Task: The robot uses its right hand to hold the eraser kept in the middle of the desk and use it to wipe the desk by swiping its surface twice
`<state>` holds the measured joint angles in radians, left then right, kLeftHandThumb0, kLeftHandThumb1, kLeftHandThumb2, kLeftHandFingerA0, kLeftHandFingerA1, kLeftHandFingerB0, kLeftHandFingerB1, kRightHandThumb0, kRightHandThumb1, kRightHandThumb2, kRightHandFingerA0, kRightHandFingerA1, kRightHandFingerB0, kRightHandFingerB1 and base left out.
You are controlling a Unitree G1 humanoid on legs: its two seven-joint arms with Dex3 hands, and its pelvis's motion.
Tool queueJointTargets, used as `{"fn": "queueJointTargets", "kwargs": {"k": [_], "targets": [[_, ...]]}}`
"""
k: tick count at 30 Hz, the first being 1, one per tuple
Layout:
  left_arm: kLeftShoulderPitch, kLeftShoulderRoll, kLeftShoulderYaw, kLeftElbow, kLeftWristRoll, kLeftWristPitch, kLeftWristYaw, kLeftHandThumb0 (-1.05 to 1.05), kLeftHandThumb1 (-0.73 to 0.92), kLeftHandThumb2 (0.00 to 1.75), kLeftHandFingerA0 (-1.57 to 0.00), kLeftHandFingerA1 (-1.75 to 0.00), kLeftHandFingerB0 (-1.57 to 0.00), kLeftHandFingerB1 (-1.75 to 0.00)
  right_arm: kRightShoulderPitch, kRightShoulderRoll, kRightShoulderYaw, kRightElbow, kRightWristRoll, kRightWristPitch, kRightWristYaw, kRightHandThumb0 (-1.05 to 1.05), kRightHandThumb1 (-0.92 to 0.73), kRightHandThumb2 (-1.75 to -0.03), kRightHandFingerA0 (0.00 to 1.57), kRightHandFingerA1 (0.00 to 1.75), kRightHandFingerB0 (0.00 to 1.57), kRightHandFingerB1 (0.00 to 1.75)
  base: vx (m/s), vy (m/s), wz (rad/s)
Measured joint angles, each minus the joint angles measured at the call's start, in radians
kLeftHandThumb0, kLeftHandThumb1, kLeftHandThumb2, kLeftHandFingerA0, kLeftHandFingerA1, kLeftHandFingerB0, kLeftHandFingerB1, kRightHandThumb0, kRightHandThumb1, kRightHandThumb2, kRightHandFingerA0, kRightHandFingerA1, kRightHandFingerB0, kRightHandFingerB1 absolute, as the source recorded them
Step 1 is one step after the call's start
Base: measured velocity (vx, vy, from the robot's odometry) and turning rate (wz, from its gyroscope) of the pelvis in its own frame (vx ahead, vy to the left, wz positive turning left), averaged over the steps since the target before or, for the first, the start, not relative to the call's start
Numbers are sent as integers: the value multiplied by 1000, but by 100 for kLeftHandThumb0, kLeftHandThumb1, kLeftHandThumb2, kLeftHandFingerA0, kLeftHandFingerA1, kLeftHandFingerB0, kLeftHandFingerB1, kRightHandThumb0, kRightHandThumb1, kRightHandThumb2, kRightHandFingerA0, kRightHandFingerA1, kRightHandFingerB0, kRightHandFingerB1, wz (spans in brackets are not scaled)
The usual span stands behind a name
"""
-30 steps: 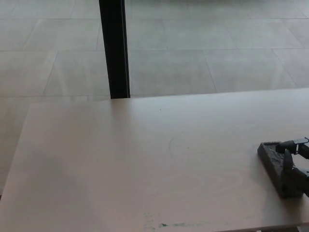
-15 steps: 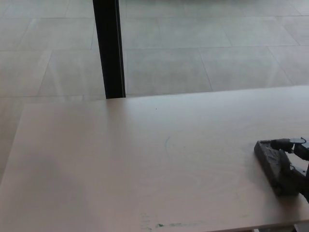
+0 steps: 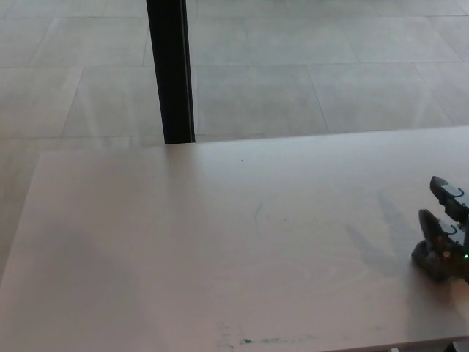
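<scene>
The eraser, seen earlier as a long block under the right hand (image 3: 444, 236), has been drawn rightward; only a dark end (image 3: 426, 257) shows, apparently released. Faint streaks (image 3: 366, 246) on the desk (image 3: 183, 242) are shadows of the right hand, now open and raised

This looks like an office or lab hall with an open floor. A plain, pale desk (image 3: 183, 249) fills the lower half of the view, its top bare apart from faint marker smudges (image 3: 256, 340) near the 6 o'clock edge. Beyond it, large grey floor tiles (image 3: 293, 73) stretch toward 12 o'clock, and a black upright post (image 3: 171, 70) rises at about 11 o'clock.
</scene>
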<state>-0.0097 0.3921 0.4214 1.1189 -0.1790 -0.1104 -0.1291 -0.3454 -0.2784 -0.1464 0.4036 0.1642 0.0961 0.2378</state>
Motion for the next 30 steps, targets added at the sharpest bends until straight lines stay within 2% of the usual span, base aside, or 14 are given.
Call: {"fn": "queueJointTargets", "kwargs": {"k": [1,2,3,4,5,8,10,11,12,14,23,27,28,30], "targets": [[0,0,0,0,0,0,0,-63,87,66,-69,-66,-49,-53,0,-30,-17,-13,10,12,18,-105,-76,-111,0,12,0,0,0,0,0],[0,0,0,0,0,0,0,-63,87,66,-69,-66,-49,-53,0,-57,-35,-23,21,22,33,-105,-79,-113,0,9,0,0,0,0,0],[2,0,0,0,0,0,0,-59,67,108,-69,-77,-42,-62,-1,-92,-62,-32,35,34,49,-103,-83,-113,0,10,0,0,0,0,0],[4,0,1,0,0,0,0,-59,67,108,-69,-77,-42,-62,0,-129,-93,-39,49,44,67,-103,-83,-113,0,10,0,0,0,0,0],[6,0,1,0,0,0,0,-63,86,65,-68,-67,-50,-54,0,-157,-117,-43,59,51,79,-101,-79,-108,0,6,0,0,0,0,0],[10,0,2,0,0,0,0,-62,86,65,-67,-67,-50,-55,8,-244,-213,-59,98,75,116,-99,-74,-107,0,13,1,3,0,0,0],[13,0,3,0,0,0,0,-62,87,66,-69,-68,-51,-55,21,-291,-283,-60,122,86,134,-92,-71,-106,0,14,11,17,0,0,0],[14,0,2,0,0,0,0,-62,87,66,-69,-68,-51,-55,29,-313,-319,-59,133,92,143,-92,-71,-106,0,14,11,17,0,0,0],[14,0,2,0,0,0,0,-63,87,66,-67,-68,-49,-55,37,-330,-348,-57,141,94,149,-77,-82,-66,3,40,15,28,0,0,0],[15,0,2,0,0,0,0,-62,87,66,-67,-68,-49,-54,55,-368,-416,-41,160,100,161,-79,-79,-65,10,46,18,31,0,0,0],[17,0,5,1,-1,0,0,-62,86,65,-68,-68,-51,-56,213,-469,-707,118,216,97,181,-77,-80,-65,16,58,22,36,0,0,0],[20,1,14,1,-1,0,-1,-63,86,66,-69,-67,-52,-54,301,-470,-830,241,243,82,180,-80,-78,-65,13,59,13,35,0,0,0],[23,1,15,1,-1,0,0,-63,87,66,-69,-67,-50,-53,322,-470,-857,276,249,75,179,-39,-45,-105,3,54,0,51,0,0,0],[27,1,19,1,-1,0,-1,-63,87,66,-67,-65,-49,-52,358,-465,-897,347,258,55,173,-39,-44,-104,3,54,0,51,0,0,0]]}}
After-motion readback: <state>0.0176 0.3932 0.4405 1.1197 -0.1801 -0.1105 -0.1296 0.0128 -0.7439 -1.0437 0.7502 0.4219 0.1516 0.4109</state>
